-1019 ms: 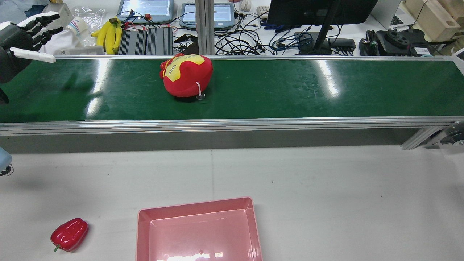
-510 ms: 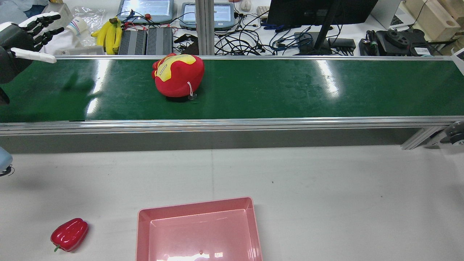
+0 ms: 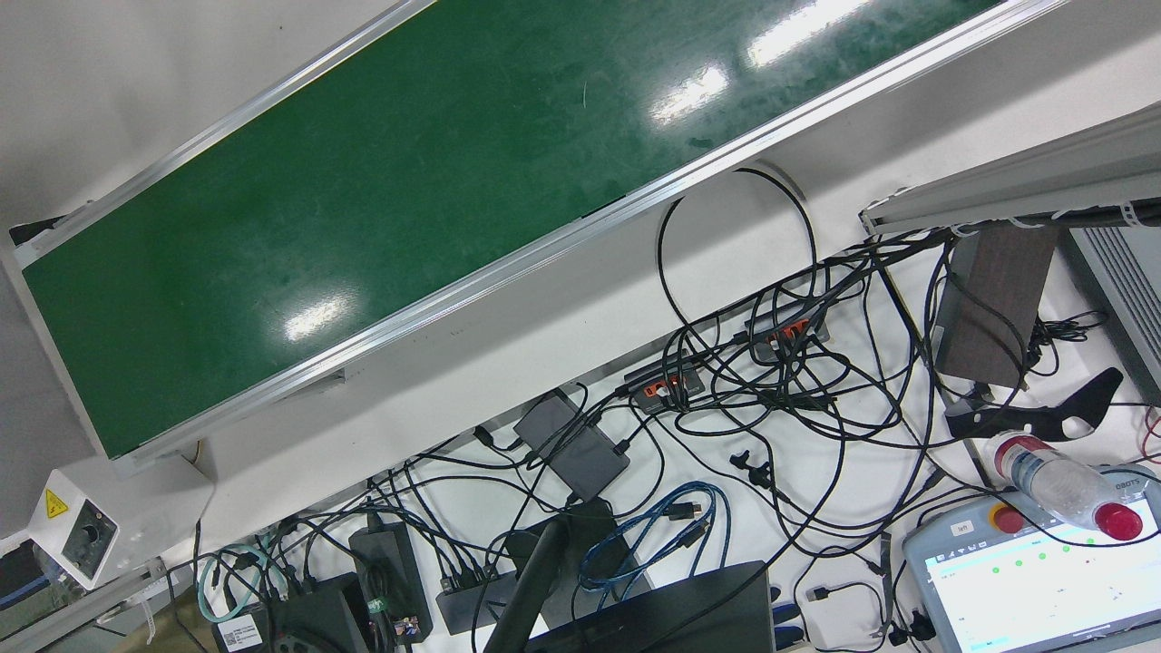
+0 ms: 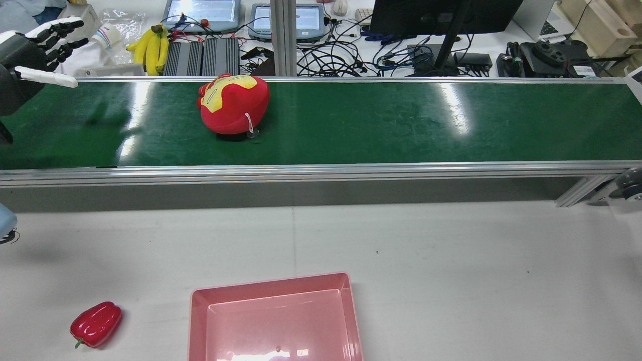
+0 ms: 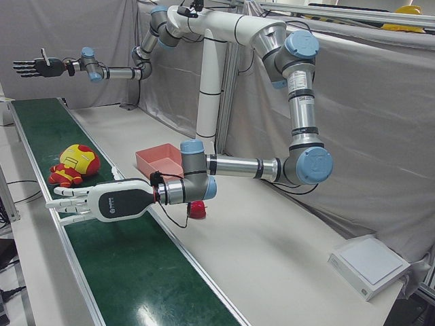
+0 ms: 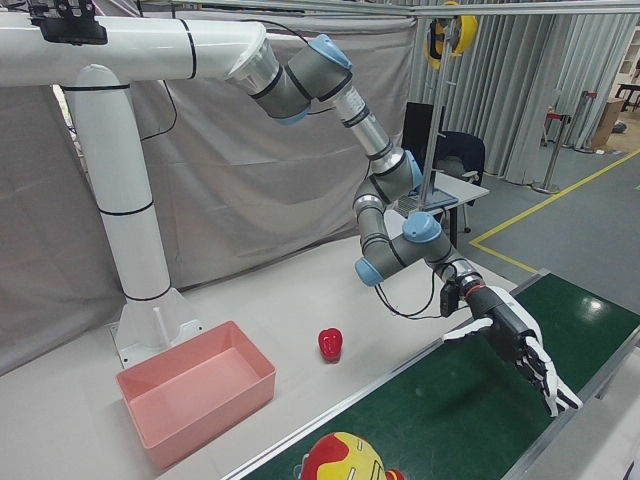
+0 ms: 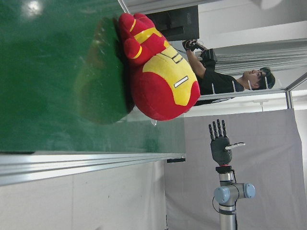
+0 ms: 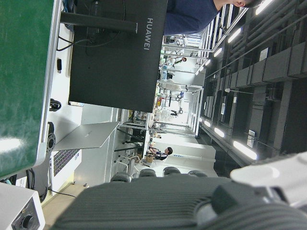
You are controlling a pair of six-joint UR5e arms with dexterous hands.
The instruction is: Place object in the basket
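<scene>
In the rear view, nearest the camera, the pink basket sits empty on the white table, with a red pepper to its left, well apart from it. Neither has shifted since the earlier pictures. Beyond them runs the green conveyor belt, and here is the change: the red and yellow plush toy lying on it has travelled leftward along the belt, from near the middle post toward the left hand. The toy lies on its side near the belt's far edge, its white loop and tag at the near side.

The left hand hovers above the belt's left end with its fingers open but slightly bent, holding nothing and touching nothing, the toy still well apart from it. It has barely moved.

In the left-front view the right hand hangs above the far end of the belt, splayed wide and empty
</scene>
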